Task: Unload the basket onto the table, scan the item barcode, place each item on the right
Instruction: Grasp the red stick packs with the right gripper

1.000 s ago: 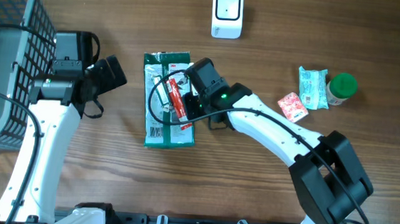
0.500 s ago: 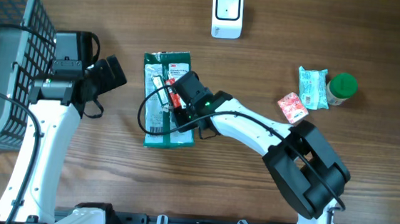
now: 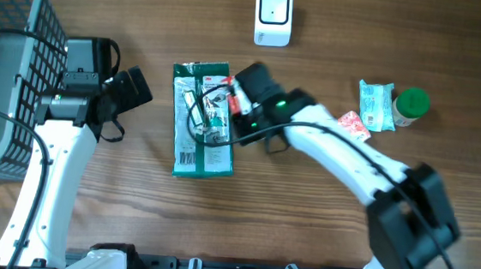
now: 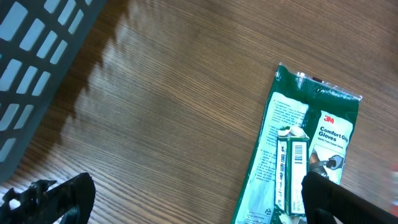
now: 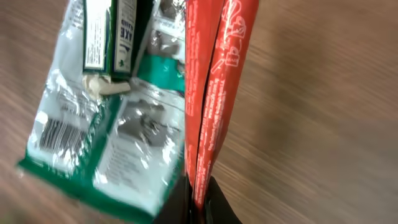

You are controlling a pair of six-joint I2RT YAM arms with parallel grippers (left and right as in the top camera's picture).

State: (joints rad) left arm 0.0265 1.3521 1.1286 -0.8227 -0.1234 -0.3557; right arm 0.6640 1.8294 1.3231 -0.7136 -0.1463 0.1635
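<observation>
A slim red packet [image 3: 237, 96] [image 5: 214, 81] is pinched on edge at its lower end by my right gripper [image 3: 241, 100] [image 5: 198, 200], which is shut on it just right of the green gloves package [image 3: 203, 123] [image 5: 106, 124]. The white scanner [image 3: 273, 17] stands at the far middle of the table. My left gripper [image 3: 132, 92] [image 4: 199, 202] hangs open over bare wood left of the gloves package [image 4: 298, 155], with nothing between its fingers. A barcode shows on the gloves package's white label [image 5: 56, 134].
A grey plastic basket [image 3: 1, 56] [image 4: 37, 56] stands at the left edge. A narrow white-and-green stick pack [image 4: 289, 171] lies on the gloves package. At the right sit a teal packet [image 3: 373, 105], a green-capped bottle [image 3: 412, 103] and a small red-and-white packet [image 3: 350, 126].
My right gripper has shut on the red packet and carried it a little up and to the right, over the right edge of the gloves package. The left arm has not moved.
</observation>
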